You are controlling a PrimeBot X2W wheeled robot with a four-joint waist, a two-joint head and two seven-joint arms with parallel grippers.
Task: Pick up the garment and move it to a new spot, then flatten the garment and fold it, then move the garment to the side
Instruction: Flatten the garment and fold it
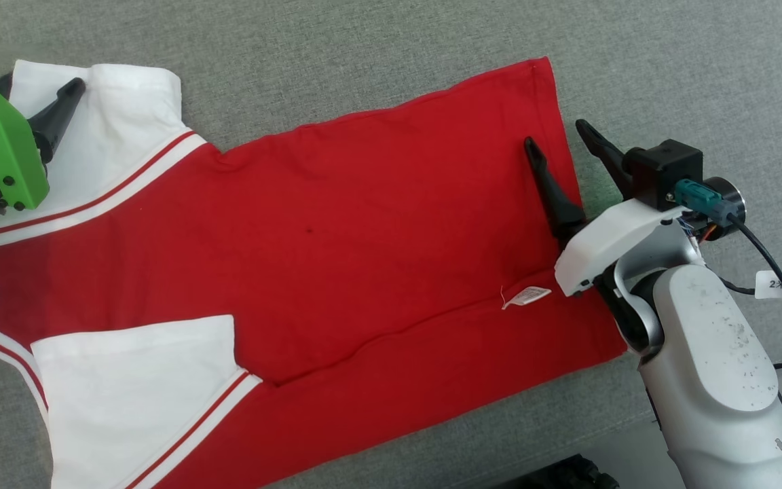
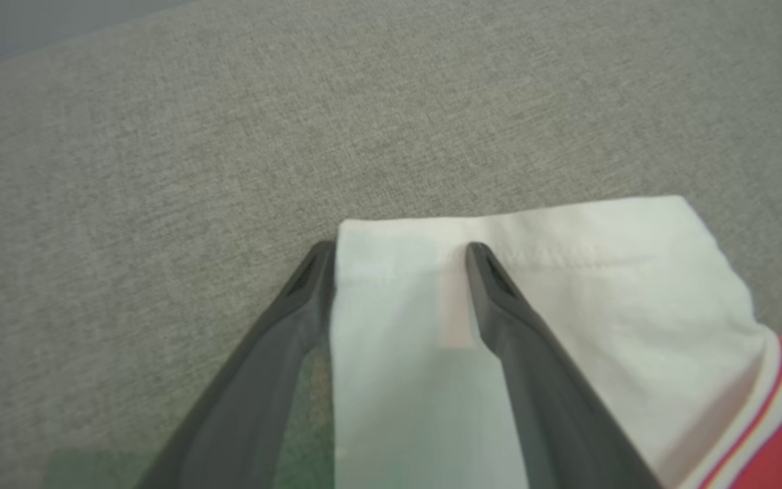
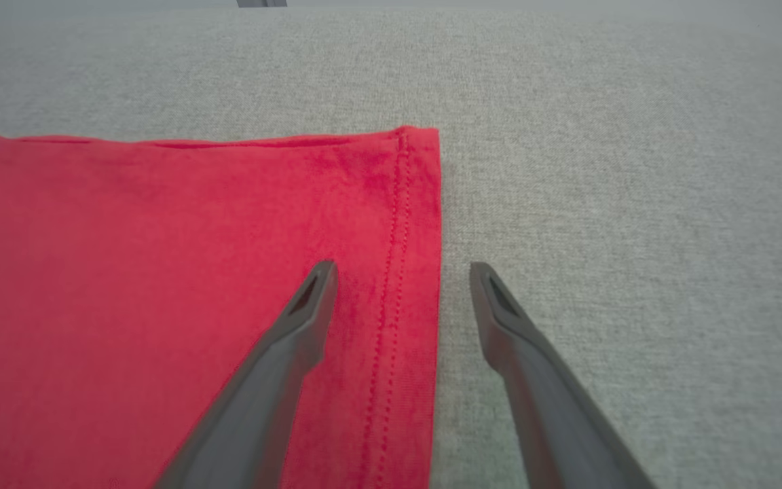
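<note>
Head view: we seem to start folding, left gripper (image 2: 398,252) and right gripper (image 1: 556,134) wide astride sleeve (image 1: 126,115) and hem (image 3: 404,238) of the garment (image 1: 364,204); closing comes next.

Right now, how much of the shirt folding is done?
Done: the shirt lies flat, its near side looks folded in. In hand: the open left claw straddles the edge of the far sleeve, the open right claw the hem. Left: more folds, then moving it aside.

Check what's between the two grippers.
Head view: the garment spans that stretch, left gripper at its white sleeve, right gripper at its red hem.
</note>
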